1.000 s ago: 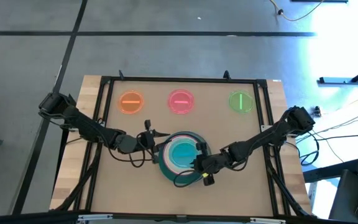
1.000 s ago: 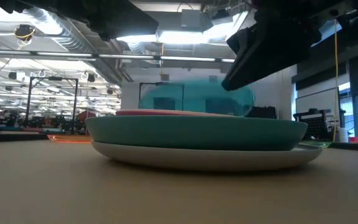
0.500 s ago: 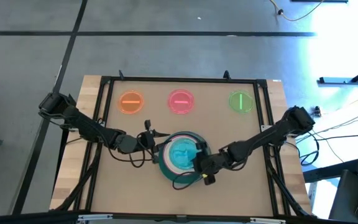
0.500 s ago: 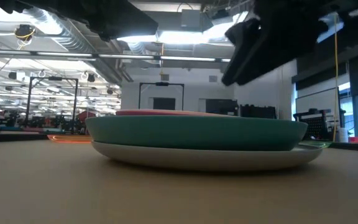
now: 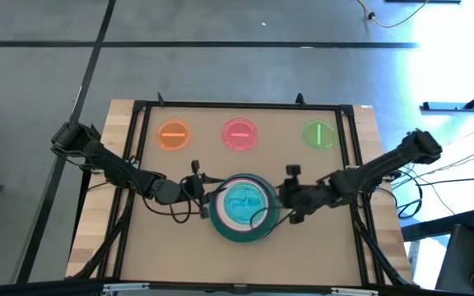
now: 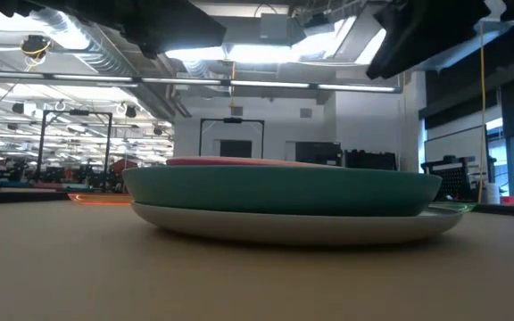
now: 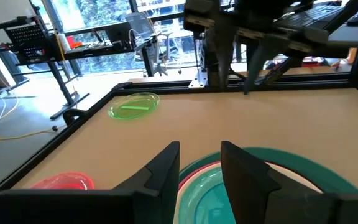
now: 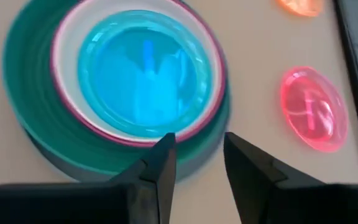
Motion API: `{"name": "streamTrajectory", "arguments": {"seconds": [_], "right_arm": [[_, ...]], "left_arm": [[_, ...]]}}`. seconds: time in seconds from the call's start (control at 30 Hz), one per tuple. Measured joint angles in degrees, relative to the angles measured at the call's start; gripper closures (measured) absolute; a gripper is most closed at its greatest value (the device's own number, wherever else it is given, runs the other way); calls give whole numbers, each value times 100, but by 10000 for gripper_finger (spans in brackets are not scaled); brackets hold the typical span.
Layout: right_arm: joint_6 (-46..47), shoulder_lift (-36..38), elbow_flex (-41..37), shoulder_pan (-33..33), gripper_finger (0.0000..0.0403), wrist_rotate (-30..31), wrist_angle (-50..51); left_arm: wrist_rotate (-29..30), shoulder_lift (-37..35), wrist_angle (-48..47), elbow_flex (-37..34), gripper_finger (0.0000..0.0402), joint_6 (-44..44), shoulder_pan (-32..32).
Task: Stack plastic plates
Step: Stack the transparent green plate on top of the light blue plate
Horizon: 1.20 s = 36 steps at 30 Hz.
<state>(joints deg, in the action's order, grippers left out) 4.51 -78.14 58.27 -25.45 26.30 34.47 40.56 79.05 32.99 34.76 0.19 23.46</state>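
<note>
While the stack (image 5: 243,208) lies at the table's middle in the high view, topped by a small teal plate (image 5: 241,203), the right gripper (image 5: 291,200) is just beside it and the left gripper (image 5: 196,191) at its other side. Orange (image 5: 173,135), pink (image 5: 239,133) and green (image 5: 318,134) plates lie apart in a row, so I judge one of them is next.

The low view alone shows a pale bottom plate (image 6: 297,225).

Each wrist view shows its fingers (image 8: 157,169) apart and empty.
</note>
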Motion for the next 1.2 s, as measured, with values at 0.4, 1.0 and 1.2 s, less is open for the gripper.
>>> {"name": "streamTrajectory", "arguments": {"seconds": [0.4,1.0,1.2], "right_arm": [[342,1538,-1584,1511,276,27,6],[490,1127,-2580,4149,276,-319,-173],[402,755,-2702,4748,276,-605,-398]], "left_arm": [[2,0,8,0,292,-11,-55],[5,0,4,0,292,-11,-95],[5,0,4,0,292,-13,-95]]}}
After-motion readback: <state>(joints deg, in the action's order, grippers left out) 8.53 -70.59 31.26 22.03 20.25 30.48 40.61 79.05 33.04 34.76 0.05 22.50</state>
